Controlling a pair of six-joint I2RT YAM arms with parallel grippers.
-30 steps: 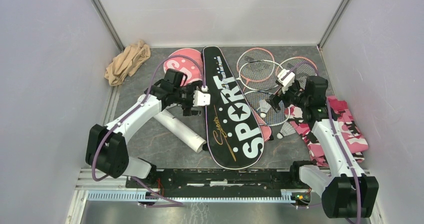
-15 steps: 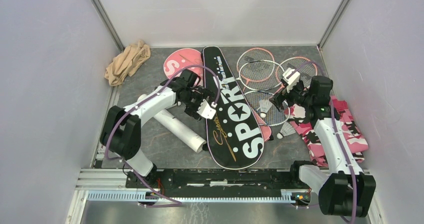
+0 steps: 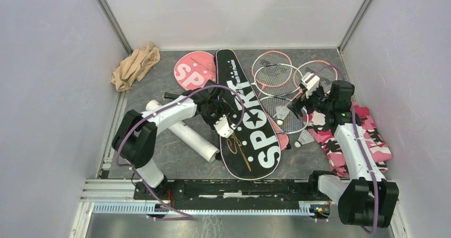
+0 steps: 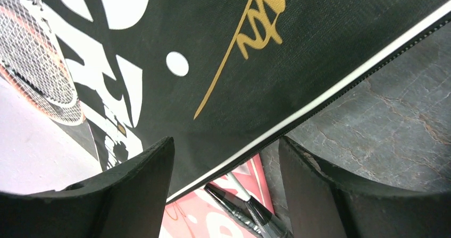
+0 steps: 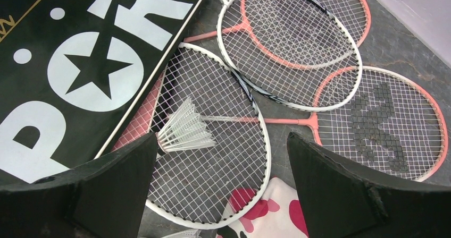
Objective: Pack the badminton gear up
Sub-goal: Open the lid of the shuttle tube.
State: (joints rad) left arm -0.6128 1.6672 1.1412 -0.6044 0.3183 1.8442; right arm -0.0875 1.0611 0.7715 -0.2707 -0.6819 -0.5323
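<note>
I take 12 o'clock as the far wall, seen from above. The beige cloth lies crumpled in the 11 o'clock corner. Next is the white tube, lying flat, with its long axis from 10 to 4 o'clock and its open mouth at the 4 o'clock end.

My left gripper is low over the left edge of the black bag. My fingers stand apart and the bag's white-piped edge passes between them — I cannot tell whether they touch it. This bag lies flat in the middle, long axis from 12 to about 5 o'clock, narrow end far and wide end toward my bases. The pink bag shows at its 10 o'clock side, partly under it.

At 1 o'clock the pink-framed rackets overlap. My right gripper hovers over them with its fingers wide apart, holding nothing. One shuttlecock lies on the strings below. A second shuttlecock rests just beside the camouflage cloth at 4 o'clock.
</note>
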